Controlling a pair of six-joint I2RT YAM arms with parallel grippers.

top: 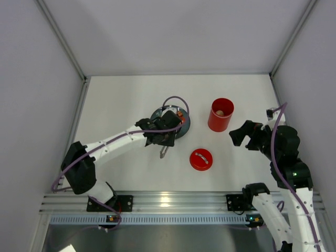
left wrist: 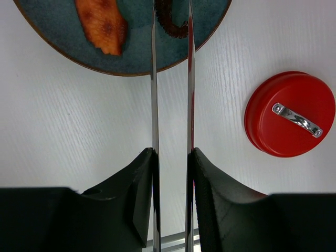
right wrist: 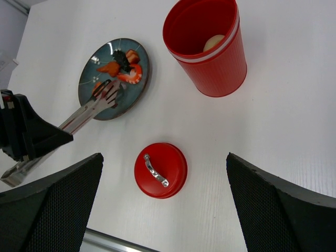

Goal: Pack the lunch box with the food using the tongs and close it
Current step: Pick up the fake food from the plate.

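While our right gripper is hanging wide open beside the lunch box, we are squeezing the tongs in our left gripper, their arms straddling dark food on the plate

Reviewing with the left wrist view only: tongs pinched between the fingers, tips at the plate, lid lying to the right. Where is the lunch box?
Observer: In the top view the lunch box stands upright and uncovered, to the right of the plate and beyond the lid.
Operator: Anything packed in it?
Observer: One beige piece lies inside. The right wrist view shows nothing else in there.
Operator: What about the other arm?
Observer: The right gripper is open and empty, just right of the lunch box.
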